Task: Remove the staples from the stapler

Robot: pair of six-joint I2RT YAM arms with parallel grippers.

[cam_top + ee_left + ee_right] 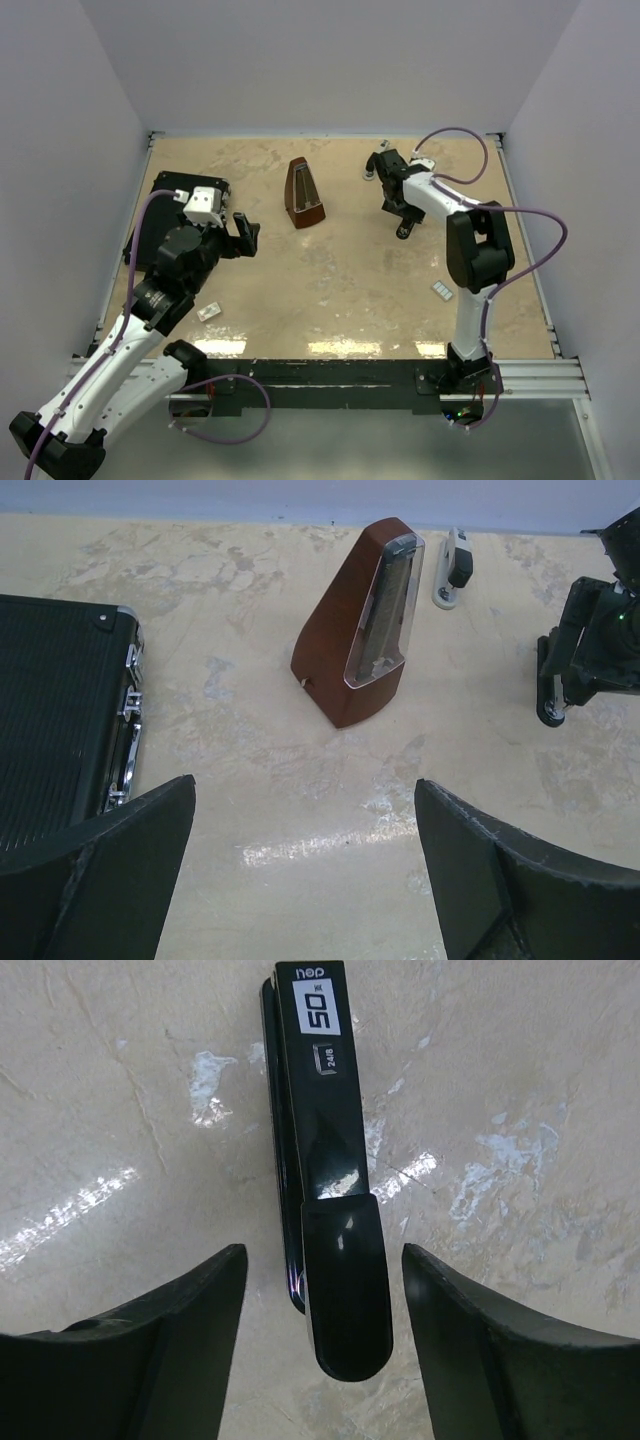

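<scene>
The black stapler (330, 1190), with a white "50" label, lies flat on the table. My right gripper (322, 1255) is open, with its jaws on either side of the stapler's near end and not touching it. In the top view the right gripper (402, 212) points down at the back right and hides most of the stapler. Two small silvery staple strips lie on the table, one (441, 290) beside the right arm and one (208, 311) near the left arm. My left gripper (243, 235) is open and empty over bare table (305, 785).
A brown metronome (303, 195) stands at the back middle and shows in the left wrist view (365, 620). A flat black case (175, 190) lies at the back left (60, 710). A small white and black object (372, 172) lies near the back wall (455, 570).
</scene>
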